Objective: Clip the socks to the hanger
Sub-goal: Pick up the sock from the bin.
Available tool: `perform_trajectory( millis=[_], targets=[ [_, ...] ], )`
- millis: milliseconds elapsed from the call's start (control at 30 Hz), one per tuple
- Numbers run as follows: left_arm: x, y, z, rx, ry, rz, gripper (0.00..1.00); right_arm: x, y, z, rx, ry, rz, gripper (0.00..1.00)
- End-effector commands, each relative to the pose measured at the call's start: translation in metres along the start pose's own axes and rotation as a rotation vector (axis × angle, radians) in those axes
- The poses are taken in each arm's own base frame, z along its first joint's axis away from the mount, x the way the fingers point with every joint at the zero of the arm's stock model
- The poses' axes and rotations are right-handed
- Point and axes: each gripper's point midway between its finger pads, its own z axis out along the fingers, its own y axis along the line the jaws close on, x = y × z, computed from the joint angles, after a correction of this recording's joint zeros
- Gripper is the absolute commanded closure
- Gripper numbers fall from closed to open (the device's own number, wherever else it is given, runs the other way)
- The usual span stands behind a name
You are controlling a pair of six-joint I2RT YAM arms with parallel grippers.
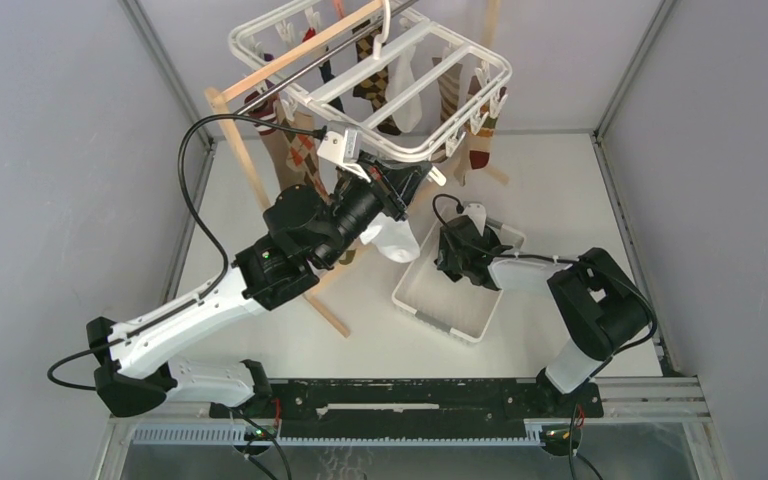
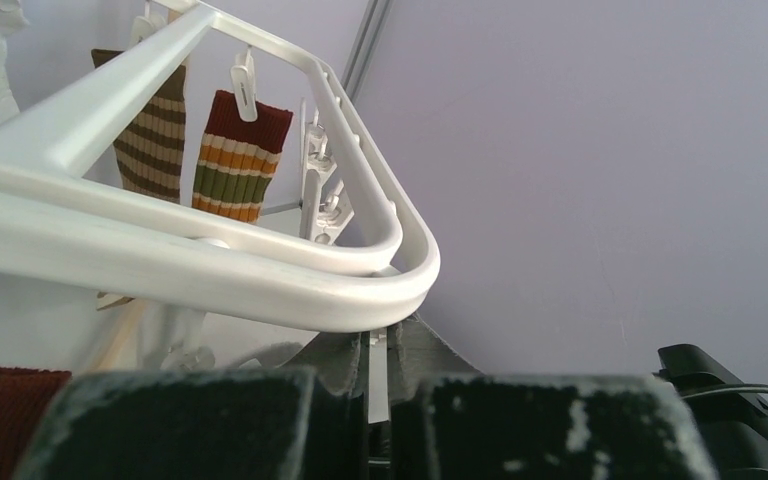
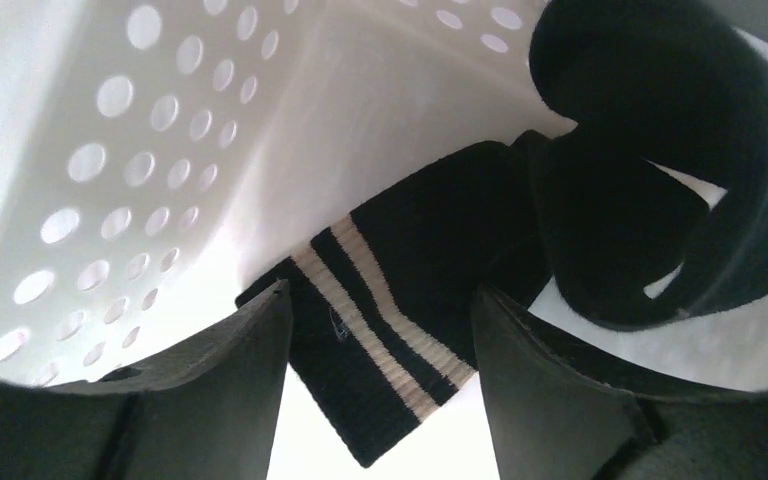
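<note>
We found the right tool (image 3: 380, 300) open astride the black striped sock (image 3: 440, 240) in the basket (image 3: 110, 150); the stripes showed only in its wrist view. At the hanger (image 2: 260, 290) corner, the left tool (image 2: 370, 400): grip unclear.

Top cam sits high behind the arm bases (image 1: 135, 380), looking down over the whole bench (image 1: 560, 185). Left wrist cam tilts upward, jammed right under the hanger (image 2: 210, 270) corner. Right wrist cam peers down into the basket (image 3: 110, 150), super close. Top view shares both spots.

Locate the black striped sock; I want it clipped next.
Right wrist view: the black striped sock lies in the white basket, between the right gripper's fingers.
</note>
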Motion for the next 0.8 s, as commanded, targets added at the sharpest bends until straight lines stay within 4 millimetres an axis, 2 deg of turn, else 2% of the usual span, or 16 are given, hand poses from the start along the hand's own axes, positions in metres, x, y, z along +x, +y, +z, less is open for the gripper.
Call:
perform_trajectory(
  millis=[0, 100, 167, 300, 400, 467, 500, 633, 767],
  targets=[
    [-0.005, 0.004, -0.005, -0.010, -0.012, -0.004, 1.00, 0.001, 0.001, 0.006, -0.009, 0.020, -0.005, 0.27],
    [-0.006, 0.004, -0.005, -0.007, -0.013, -0.007, 1.00, 0.003, -0.002, 0.004, 0.007, 0.026, -0.006, 0.25],
    [-0.005, 0.004, -0.005, -0.008, -0.011, -0.006, 1.00, 0.002, -0.002, 0.002, 0.002, 0.021, -0.008, 0.30],
    [-0.006, 0.004, -0.006, -0.006, -0.014, -0.010, 1.00, 0.006, -0.002, 0.004, 0.000, 0.032, -0.026, 0.60],
    [-0.005, 0.007, -0.006, -0.015, -0.016, -0.007, 1.00, 0.010, -0.004, 0.005, 0.007, 0.044, -0.034, 0.78],
    [-0.005, 0.007, -0.007, -0.017, -0.016, -0.007, 1.00, 0.012, -0.005, 0.006, 0.012, 0.051, -0.037, 0.96],
    [-0.006, 0.008, -0.007, -0.017, -0.017, -0.006, 1.00, 0.013, -0.005, 0.007, 0.013, 0.055, -0.039, 1.00],
    [-0.006, 0.009, -0.006, -0.022, -0.018, -0.004, 1.00, 0.007, -0.002, 0.003, -0.006, 0.036, -0.036, 1.00],
    [-0.005, 0.010, -0.006, -0.022, -0.016, -0.003, 1.00, -0.009, 0.002, -0.009, -0.024, -0.008, -0.022, 1.00]
  ],
)
